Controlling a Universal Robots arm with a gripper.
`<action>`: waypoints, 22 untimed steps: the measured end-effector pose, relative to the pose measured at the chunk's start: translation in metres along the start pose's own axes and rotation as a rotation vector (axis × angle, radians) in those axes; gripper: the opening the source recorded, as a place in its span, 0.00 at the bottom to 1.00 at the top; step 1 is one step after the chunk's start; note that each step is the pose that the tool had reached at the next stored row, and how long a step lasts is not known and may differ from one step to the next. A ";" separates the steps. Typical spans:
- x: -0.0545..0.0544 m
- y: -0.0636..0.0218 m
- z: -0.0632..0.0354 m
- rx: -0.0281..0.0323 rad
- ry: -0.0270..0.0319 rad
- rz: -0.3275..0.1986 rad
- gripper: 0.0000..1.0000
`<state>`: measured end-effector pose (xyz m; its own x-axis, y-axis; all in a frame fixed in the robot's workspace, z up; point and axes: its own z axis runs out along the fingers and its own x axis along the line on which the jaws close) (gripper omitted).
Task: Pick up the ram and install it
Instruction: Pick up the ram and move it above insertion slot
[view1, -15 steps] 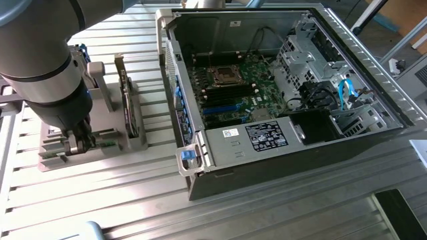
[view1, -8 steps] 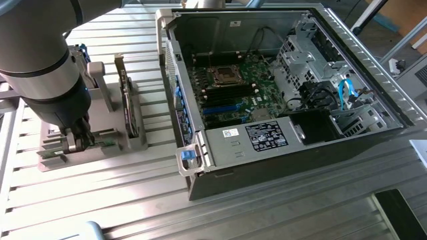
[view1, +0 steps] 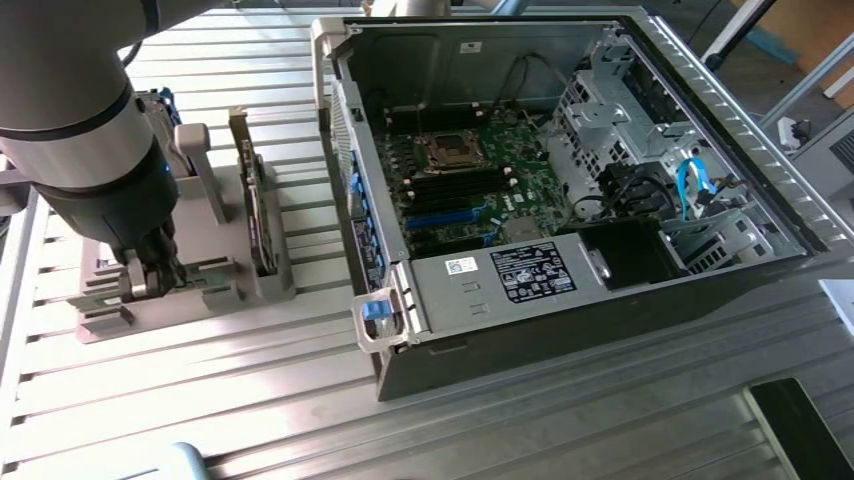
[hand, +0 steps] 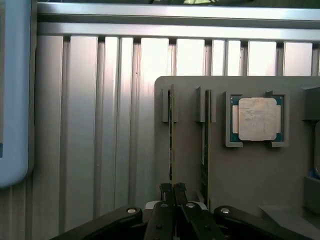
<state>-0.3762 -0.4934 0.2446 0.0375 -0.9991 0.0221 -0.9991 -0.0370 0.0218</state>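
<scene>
Jaws of the gripper (hand: 173, 189) pinch shut on the ram (hand: 171, 135), edge-on in its grey holder (hand: 250, 175) at nine o'clock from the computer case (view1: 534, 350). Tilted lifting could jam it in the slot or slip the thin grip.

The arm (view1: 80, 130) covers much of the holder (view1: 200, 295) at the exterior view's left and is cut off at the top edge. In the wrist view the ram (hand: 171, 135) shows edge-on, chips unseen. Its end is hidden between the fingers of the closed gripper (hand: 173, 192), which probably pinch it. The CPU (hand: 258, 119) has print too faint to read. A dark slab (view1: 801, 430) at the exterior view's near right is cut off.
</scene>
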 end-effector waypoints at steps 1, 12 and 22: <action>0.000 0.0000 -0.0010 0.0000 0.0000 0.000 0.12; 0.000 0.0003 -0.0151 0.0000 0.0000 0.000 0.12; 0.001 0.0007 -0.0312 0.0000 0.0000 0.000 0.12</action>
<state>-0.3762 -0.4934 0.2758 0.0374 -0.9991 0.0221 -0.9991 -0.0370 0.0218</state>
